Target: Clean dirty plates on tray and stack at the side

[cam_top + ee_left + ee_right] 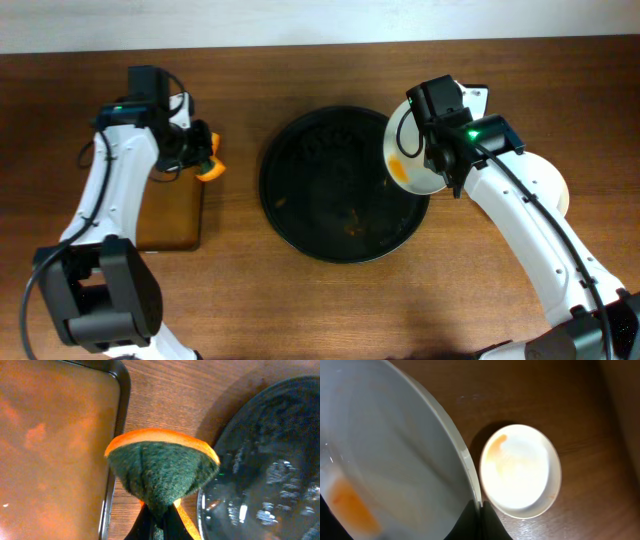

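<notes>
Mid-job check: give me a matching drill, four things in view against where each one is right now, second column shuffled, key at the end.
Things:
1. sponge
2. plate over the tray rim
3. plate farther right
4. round tray

Places:
A. lying flat on the table
B. pinched in the left gripper
C. at the table's centre
D. clamped at its edge by the right gripper

Pairs: 1-B, 2-D, 3-A, 4-C

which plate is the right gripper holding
The tilted plate over the tray's right rim, pinched at its edge by the right gripper. The other plate lies flat on the table, untouched.
</notes>
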You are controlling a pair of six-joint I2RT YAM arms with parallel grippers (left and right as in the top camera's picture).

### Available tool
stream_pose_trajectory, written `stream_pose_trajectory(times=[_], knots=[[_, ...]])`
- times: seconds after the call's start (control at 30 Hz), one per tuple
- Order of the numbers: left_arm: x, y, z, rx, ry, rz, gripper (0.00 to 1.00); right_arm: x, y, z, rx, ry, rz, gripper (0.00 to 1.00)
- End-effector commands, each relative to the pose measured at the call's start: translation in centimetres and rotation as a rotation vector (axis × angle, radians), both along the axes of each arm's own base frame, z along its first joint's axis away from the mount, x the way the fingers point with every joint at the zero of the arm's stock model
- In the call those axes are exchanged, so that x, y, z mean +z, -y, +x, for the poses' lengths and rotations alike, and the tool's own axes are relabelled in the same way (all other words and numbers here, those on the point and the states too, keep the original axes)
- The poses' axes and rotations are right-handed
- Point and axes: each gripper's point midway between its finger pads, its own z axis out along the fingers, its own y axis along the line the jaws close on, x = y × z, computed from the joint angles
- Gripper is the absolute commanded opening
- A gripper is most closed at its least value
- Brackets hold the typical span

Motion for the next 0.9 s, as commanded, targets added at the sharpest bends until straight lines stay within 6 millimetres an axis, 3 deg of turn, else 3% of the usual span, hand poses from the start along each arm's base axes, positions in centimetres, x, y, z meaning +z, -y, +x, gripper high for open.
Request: stream_pose_trajectory(times=[0.0,0.17,0.3,0.4,0.5,0.67,0.73,0.8,0.87], knots=[[3.1,-0.8,0.4,-0.014,0.088,-0.170,0.00,1.3,1.3,-0.2,-0.006,0.019,-0.080,0.04],[4.1,-3.5,-0.1,-0.002,0.145,-0.313,0.00,2.8,0.9,-0.3,0.006,0.062,-0.208,0.04],[4.9,-6.0,-0.4,-0.015,0.219,-0.383,0.00,3.9,-2.1,0.2,0.122,0.091,-0.275,0.04],[6.7,-6.9,-0.5,-0.075,0.329,-0.467,0.00,4.5,-3.0,0.1,0.140,0.116,-0.314,0.04],[6.9,-8.5,-0.8,-0.037,0.346,-0.476,0.00,4.7,-3.2,0.1,0.135,0.129,-0.318,0.04],[5.5,-9.9,-1.3,0.003,0.290,-0.390,0.00,4.7,-2.9,0.1,0.036,0.201,-0.241,0.04],[4.8,-10.6,-1.5,0.018,0.263,-0.337,0.00,3.5,-2.8,0.3,0.019,0.177,-0.141,0.04],[3.4,-11.7,-1.8,0.039,0.206,-0.226,0.00,1.9,-1.5,0.8,-0.024,0.124,0.025,0.04],[2.6,-11.6,-1.8,0.031,0.165,-0.151,0.00,1.1,0.2,1.0,-0.076,0.091,0.156,0.04]])
